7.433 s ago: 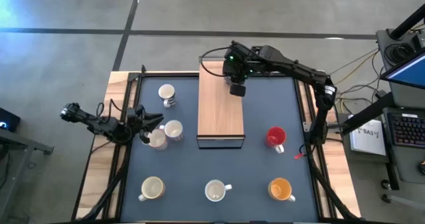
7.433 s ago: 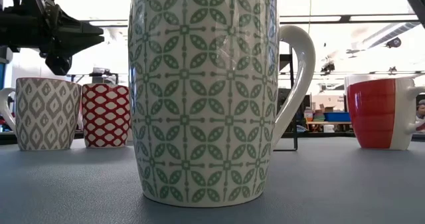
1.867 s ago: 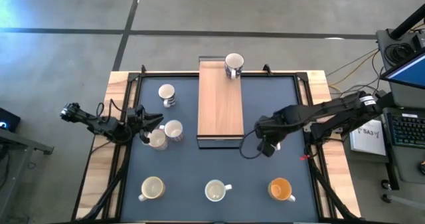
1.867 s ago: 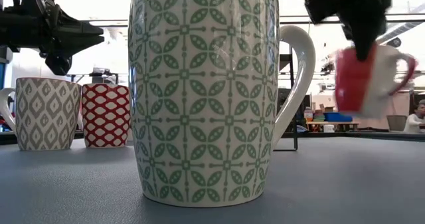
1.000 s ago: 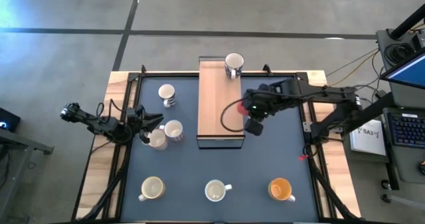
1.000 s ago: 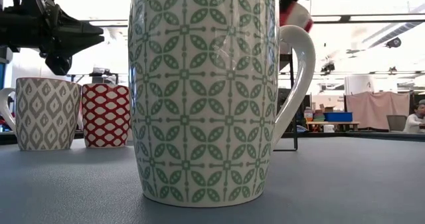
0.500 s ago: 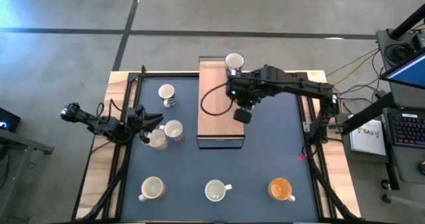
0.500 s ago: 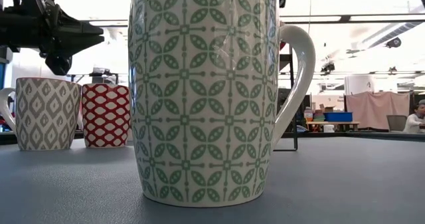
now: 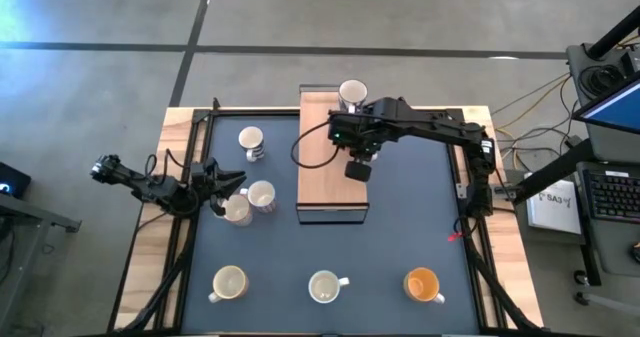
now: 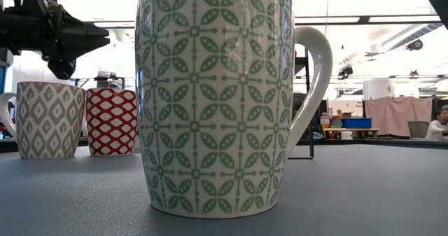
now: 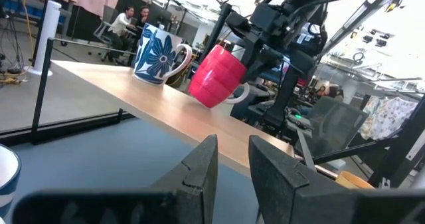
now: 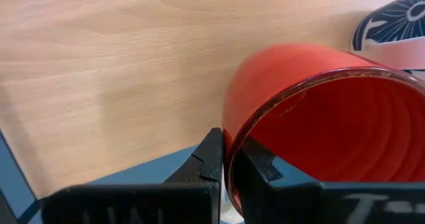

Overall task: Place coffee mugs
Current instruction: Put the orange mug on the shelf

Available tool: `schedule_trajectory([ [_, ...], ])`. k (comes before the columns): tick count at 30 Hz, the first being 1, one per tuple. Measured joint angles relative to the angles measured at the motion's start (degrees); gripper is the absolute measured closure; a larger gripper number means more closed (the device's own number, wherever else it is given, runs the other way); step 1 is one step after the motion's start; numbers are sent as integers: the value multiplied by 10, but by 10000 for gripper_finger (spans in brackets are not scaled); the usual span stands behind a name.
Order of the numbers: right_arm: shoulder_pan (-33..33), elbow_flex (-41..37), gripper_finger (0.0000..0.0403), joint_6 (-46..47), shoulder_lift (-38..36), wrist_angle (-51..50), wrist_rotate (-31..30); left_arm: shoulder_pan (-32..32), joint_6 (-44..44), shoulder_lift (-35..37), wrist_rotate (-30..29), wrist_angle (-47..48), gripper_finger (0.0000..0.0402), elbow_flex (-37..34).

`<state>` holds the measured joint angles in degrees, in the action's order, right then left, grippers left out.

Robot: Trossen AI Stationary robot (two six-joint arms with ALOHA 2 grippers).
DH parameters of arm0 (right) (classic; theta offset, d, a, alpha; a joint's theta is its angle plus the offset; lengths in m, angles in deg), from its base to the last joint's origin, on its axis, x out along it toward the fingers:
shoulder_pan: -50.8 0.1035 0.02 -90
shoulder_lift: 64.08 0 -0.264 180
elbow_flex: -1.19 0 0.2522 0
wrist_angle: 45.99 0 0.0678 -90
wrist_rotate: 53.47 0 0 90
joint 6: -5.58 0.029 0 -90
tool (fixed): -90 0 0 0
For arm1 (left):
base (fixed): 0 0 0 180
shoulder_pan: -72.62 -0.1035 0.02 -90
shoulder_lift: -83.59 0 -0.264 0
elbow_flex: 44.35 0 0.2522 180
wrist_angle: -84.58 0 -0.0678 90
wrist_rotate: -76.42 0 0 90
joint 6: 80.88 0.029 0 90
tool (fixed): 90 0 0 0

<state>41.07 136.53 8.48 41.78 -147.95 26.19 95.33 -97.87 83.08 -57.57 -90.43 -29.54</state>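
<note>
My right gripper point(image 9: 357, 149) hangs over the far half of the wooden board point(image 9: 322, 177), shut on the red mug point(image 11: 216, 79), which the arm hides in the high view. A blue-flowered mug point(image 9: 352, 95) stands on the board's far end. My left gripper point(image 9: 226, 190) waits open at the table's left, beside two mugs point(image 9: 262, 195) point(image 9: 237, 210). A banded white mug point(image 9: 251, 142) stands farther back. Cream point(image 9: 230, 282), white point(image 9: 325, 287) and orange point(image 9: 423, 285) mugs stand along the near edge. My right gripper point(image 12: 226, 154) pinches the red mug's rim point(image 12: 232, 134), one finger inside the mug and one on the outer wall. The fingers come from above, slanting. The mug's lower edge rests on the board and the mug is tilted, its handle point(image 11: 238, 94) on the lower side.
The low view is filled by a green-patterned mug point(image 10: 213, 96), with a grey-patterned mug point(image 10: 45, 118) and a red-and-white one point(image 10: 112, 120) behind it. The board's near half is bare wood. Raised rails point(image 9: 455, 147) run along the table's sides.
My right gripper has carried the red mug from beside the board's right edge toward the far edge and left, over the board and close to the blue-flowered mug. It has closed on the mug. In the low view the mug has passed out of sight.
</note>
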Motion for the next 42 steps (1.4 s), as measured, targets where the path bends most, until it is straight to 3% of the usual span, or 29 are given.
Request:
schedule_trajectory([
  [11, -4, 8, 388, -14, -2, 4, 5, 0, 0, 0, 0, 0, 333, 0],
  [24, -4, 17, 325, -24, -4, 6, -2, 0, 0, 0, 0, 0, 333, 0],
  [34, -3, 65, 328, 22, -20, 3, -2, 0, 0, 0, 0, 0, 333, 0],
  [42, 18, 64, 334, 36, -19, 43, 68, 0, 0, 0, 0, 0, 333, 0],
])
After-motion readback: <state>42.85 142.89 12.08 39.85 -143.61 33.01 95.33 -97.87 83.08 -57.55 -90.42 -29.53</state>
